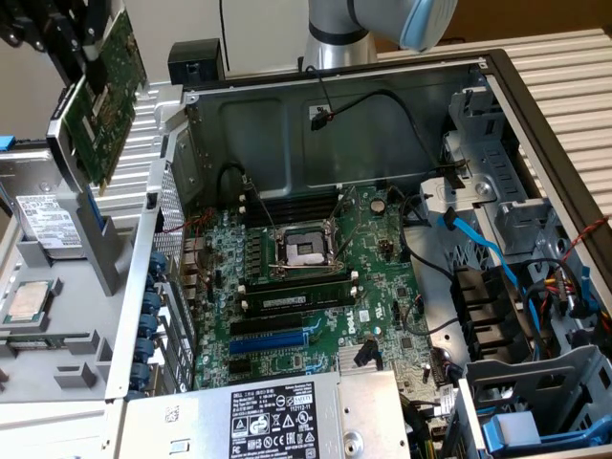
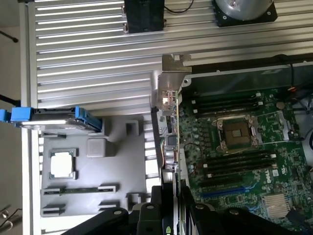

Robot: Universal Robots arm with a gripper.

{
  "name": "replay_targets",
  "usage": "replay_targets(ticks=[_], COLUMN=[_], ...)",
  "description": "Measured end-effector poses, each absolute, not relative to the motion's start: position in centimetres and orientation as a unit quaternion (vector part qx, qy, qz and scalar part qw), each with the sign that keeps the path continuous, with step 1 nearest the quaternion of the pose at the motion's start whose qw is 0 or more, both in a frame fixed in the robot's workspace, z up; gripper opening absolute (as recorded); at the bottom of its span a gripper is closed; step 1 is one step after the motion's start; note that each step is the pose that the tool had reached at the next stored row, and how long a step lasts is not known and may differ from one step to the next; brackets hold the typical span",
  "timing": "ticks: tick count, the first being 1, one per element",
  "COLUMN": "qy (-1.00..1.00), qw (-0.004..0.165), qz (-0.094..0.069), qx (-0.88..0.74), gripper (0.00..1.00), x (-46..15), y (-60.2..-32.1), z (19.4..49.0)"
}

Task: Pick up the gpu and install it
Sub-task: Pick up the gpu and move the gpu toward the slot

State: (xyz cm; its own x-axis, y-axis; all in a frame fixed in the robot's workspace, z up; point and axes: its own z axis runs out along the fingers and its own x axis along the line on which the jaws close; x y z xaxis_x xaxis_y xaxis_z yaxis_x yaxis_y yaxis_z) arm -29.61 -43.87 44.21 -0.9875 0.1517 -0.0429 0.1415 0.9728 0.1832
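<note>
The gripper (image 1: 84, 59), narrowed onto the gpu (image 1: 113, 105), holds it aloft, edge-on, above the grey tray (image 1: 57, 349) beside the open case (image 1: 268, 115); the card looks light, stiff and fragile, so it is best pinched by its bare board edges.

Upper left of the frame, the gripper (image 1: 84, 59) is clamping the gpu (image 1: 117, 91), and the card is hanging tilted in the air, its green board facing us, above the grey parts tray (image 1: 96, 316). In that tray a hard drive (image 1: 38, 215) with blue rails is sitting near a processor chip (image 1: 29, 301). The open computer case (image 1: 268, 134) is lying across the middle with its motherboard (image 1: 382, 287) facing up, and a blue slot (image 1: 273, 341) is showing just above the power supply (image 1: 277, 411) at the bottom edge.
</note>
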Motion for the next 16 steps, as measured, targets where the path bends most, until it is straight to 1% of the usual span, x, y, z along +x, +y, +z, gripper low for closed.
replay_targets(ticks=[12,16], qy=[0.993,0.993], qw=[0.01,0.007], qz=[0.087,0.087], qx=[0.075,0.076], gripper=[0.26,0.26], x=[-25.3,-23.5], y=[-43.9,-43.9], z=[45.8,45.9])
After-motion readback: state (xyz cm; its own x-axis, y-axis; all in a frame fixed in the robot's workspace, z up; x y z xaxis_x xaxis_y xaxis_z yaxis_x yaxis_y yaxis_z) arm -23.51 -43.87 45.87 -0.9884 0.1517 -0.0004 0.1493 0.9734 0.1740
